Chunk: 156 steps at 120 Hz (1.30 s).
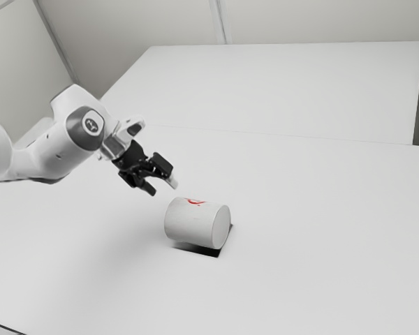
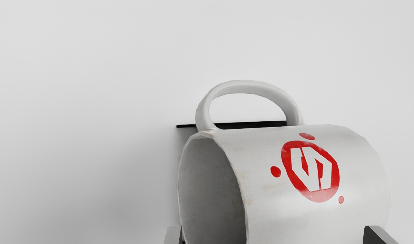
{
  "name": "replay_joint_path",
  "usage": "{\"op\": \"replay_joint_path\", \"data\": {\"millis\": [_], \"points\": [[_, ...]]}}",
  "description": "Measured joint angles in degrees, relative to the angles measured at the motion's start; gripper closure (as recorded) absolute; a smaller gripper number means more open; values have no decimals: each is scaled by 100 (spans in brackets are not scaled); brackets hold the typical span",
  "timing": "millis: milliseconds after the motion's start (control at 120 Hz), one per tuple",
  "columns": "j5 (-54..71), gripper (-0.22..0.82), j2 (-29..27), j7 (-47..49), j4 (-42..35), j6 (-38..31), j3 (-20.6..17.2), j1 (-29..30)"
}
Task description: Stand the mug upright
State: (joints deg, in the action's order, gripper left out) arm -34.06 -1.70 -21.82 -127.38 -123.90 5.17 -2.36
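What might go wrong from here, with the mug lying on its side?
The mug rests on its rounded side, so a nudge from the open gripper might roll it.
One fingertip appears close to the rim and might knock it.
The handle sticks out and might get in the way as the mug tips up.

Counter (image 1: pixel 314 279): open room near and far of mug (image 1: pixel 190 225). Obstacle: said mug, on its side, near the hand (image 1: pixel 163 188).
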Motion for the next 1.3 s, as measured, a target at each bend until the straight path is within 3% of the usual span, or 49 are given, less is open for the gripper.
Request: {"op": "replay_joint_path", "data": {"millis": [567,1175,1300], "points": [[-2124,2,135,-1408,-495,-235,1,-113],[-3487,3,406,-2815,-669,-166,-7,-75],[-3783,9,408,-3080,-698,-104,-7,-75]]}}
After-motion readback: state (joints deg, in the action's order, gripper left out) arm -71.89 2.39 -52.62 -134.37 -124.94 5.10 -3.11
